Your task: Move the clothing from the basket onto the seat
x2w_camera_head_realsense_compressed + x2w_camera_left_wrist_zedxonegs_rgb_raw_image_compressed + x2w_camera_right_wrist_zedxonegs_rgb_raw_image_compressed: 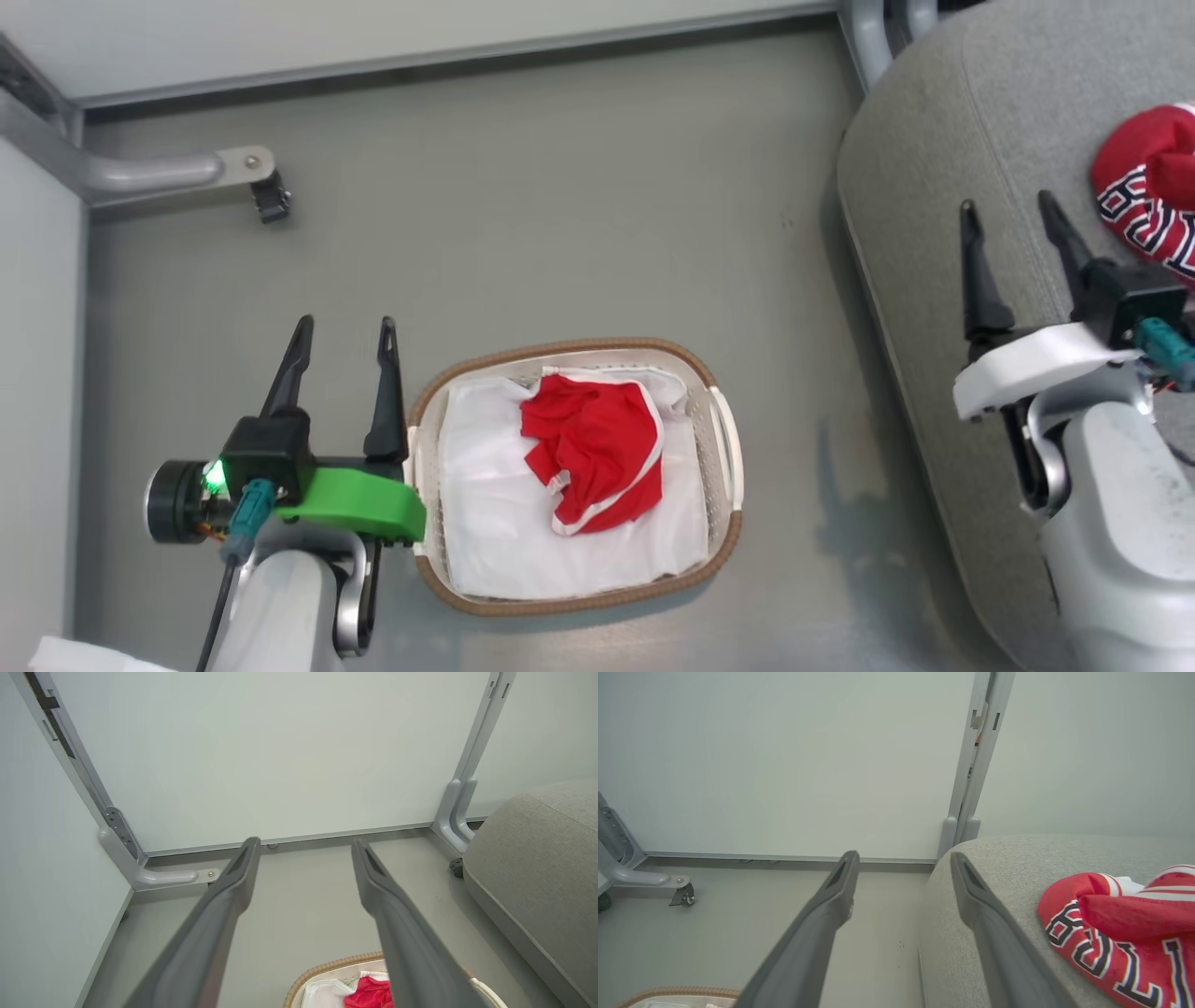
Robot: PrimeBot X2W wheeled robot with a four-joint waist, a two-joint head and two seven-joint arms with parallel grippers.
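Now our left gripper (pixel 346 324) hovers wide open and empty over the grey floor (pixel 560 187), just beside the left end of the basket (pixel 560 347). Its two dark fingers (pixel 291 369) are spread and grip nothing. Our right gripper (pixel 1007 202) hangs above the seat (pixel 920 187) with its jaws equally far apart, also empty. It is near the red lettered garment (pixel 1144 191), which lies crumpled on the seat, but not touching it. The other red garment (pixel 597 448), trimmed in white, sits bunched on the white liner (pixel 485 523) inside the basket, which stands on the floor between our two arms.
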